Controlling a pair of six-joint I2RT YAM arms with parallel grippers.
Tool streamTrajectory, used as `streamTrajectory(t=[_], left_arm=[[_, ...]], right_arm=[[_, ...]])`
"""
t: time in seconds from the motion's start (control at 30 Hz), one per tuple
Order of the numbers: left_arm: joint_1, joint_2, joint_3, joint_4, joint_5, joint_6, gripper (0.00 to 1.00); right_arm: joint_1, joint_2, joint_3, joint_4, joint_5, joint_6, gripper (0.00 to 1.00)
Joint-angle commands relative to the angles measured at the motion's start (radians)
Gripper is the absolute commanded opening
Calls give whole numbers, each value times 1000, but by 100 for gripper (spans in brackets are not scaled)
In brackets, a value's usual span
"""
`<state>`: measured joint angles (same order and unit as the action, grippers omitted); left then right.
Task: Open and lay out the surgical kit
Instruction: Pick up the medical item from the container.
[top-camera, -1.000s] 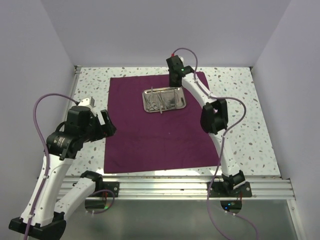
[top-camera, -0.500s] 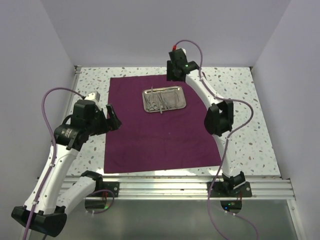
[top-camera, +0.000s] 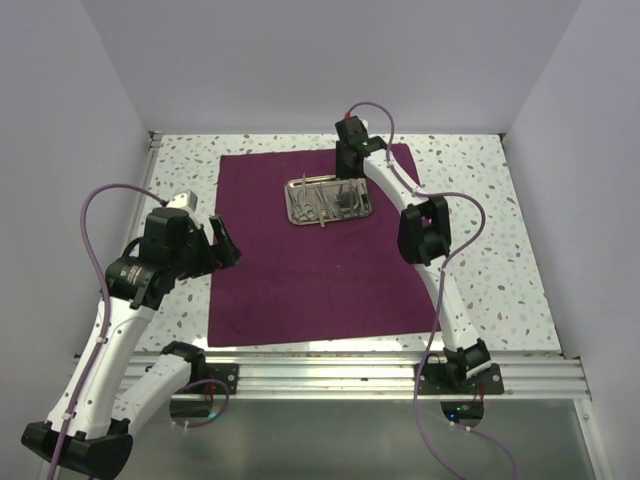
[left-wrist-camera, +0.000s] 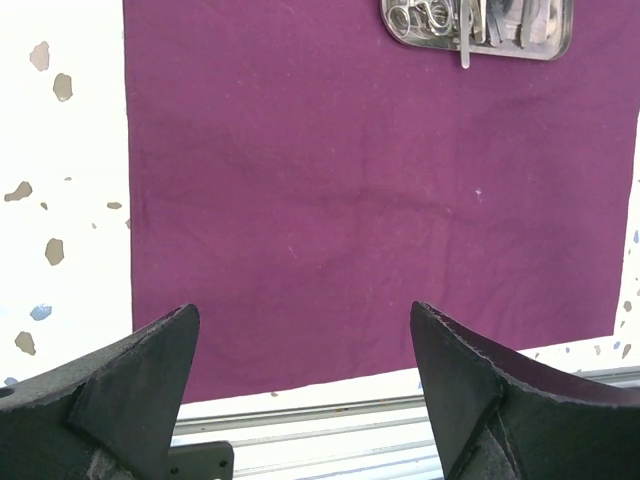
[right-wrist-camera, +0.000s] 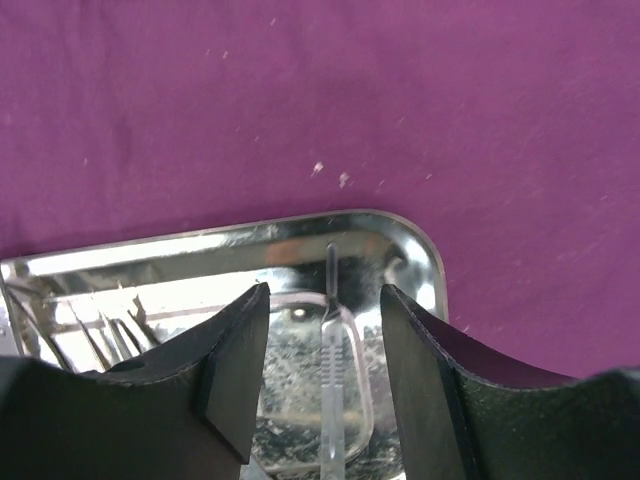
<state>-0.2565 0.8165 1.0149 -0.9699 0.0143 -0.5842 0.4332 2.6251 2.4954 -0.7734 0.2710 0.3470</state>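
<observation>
- Dark purple cloth wrap (top-camera: 320, 270) lies unfolded and flat on the speckled white table (top-camera: 480, 230). Its near edge runs along the aluminium rail (top-camera: 350, 375).
- Steel tray (top-camera: 373, 200) sits on the far half of the cloth, slightly right of centre, with its long side across the table.
- The instruments are all in the tray. The left wrist view shows the ring-handled scissors (left-wrist-camera: 420, 15) at the tray's left end.
- One thin probe (left-wrist-camera: 464, 50) sticks out over the tray's near rim (left-wrist-camera: 520, 55) onto the cloth.
- Right gripper (top-camera: 345, 183) is at the far side of the tray, pointing down into it.
- In the right wrist view, the right gripper (right-wrist-camera: 323, 290) has its jaws parted to a moderate gap, low over a rounded corner of the tray (right-wrist-camera: 420, 245).
- A slim ribbed instrument (right-wrist-camera: 332, 345) lies in line with that gap. The fingers (right-wrist-camera: 235, 360) aren't closed on it, and I can't tell whether they touch the tray floor.
- More thin tips (right-wrist-camera: 100, 335) show at the left of that view, too small to identify.
- Left gripper (top-camera: 222, 246) is raised over the cloth's left edge, well apart from the tray.
- In the left wrist view, the left gripper (left-wrist-camera: 302, 310) is spread wide and empty, with only cloth (left-wrist-camera: 330, 200) seen between the fingertips (left-wrist-camera: 150, 360).
</observation>
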Motion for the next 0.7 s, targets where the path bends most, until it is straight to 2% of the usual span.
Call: streamTrajectory(t=[0.0,0.3,0.53,0.67], left_arm=[[-3,21,-9,-1,-11,-8,90],[-3,82,-9,33,-11,27,90],[-3,134,-16,69,-11,44,90],[-3,151,-15,82,-11,55,90]], right_arm=[[-11,16,49,20,17,-3,52],[-11,95,106,-6,16,7,47],[-10,118,115,-64,33,15,28],[-8,136,125,-170,36,26,18]])
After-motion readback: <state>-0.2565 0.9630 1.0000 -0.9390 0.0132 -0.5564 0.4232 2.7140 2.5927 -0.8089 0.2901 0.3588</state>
